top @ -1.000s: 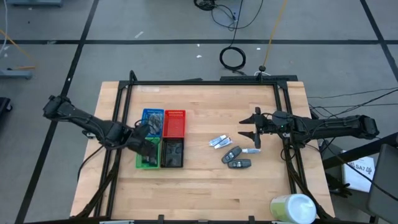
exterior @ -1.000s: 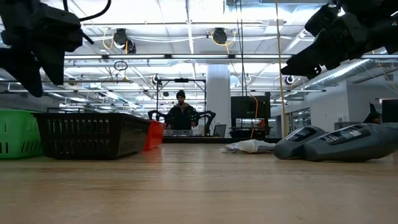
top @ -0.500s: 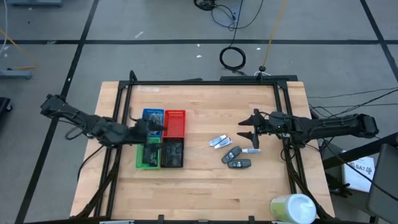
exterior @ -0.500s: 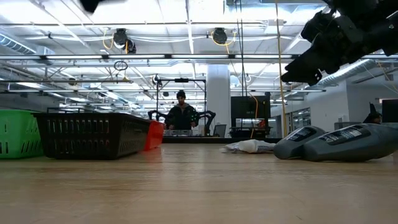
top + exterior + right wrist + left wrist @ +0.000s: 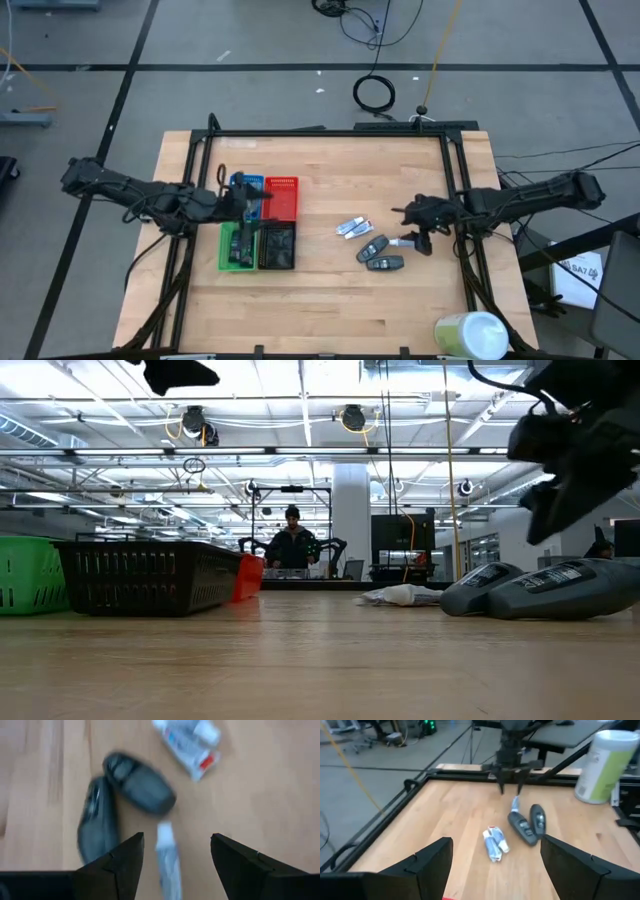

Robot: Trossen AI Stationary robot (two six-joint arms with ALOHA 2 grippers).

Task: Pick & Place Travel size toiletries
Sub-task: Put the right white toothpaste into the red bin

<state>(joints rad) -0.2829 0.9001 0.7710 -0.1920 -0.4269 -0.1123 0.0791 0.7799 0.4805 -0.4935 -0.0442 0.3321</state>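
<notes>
Loose toiletries lie on the table right of centre: two white tubes (image 5: pixel 352 228), two dark grey packs (image 5: pixel 378 255) and a single white tube (image 5: pixel 405 241). My right gripper (image 5: pixel 418 230) hangs open just above that single tube (image 5: pixel 167 855), which shows between its fingers in the right wrist view, untouched. My left gripper (image 5: pixel 248 196) is open and empty, high over the blue tray (image 5: pixel 245 185) and red tray (image 5: pixel 282 197). More small items lie in the green tray (image 5: pixel 236 248) and black tray (image 5: pixel 277 246).
The four trays stand together on the table's left half. A big pale green-white cylinder (image 5: pixel 472 335) lies at the near right corner. A black frame (image 5: pixel 320 133) runs round the table. Bare wood lies between the trays and the loose items. A person (image 5: pixel 291 545) sits far behind.
My left gripper has risen from over the green and black trays and moved toward the far edge, now standing over the blue and red trays. My right gripper has moved toward the near edge and come down toward the single white tube. No toiletry has moved.
</notes>
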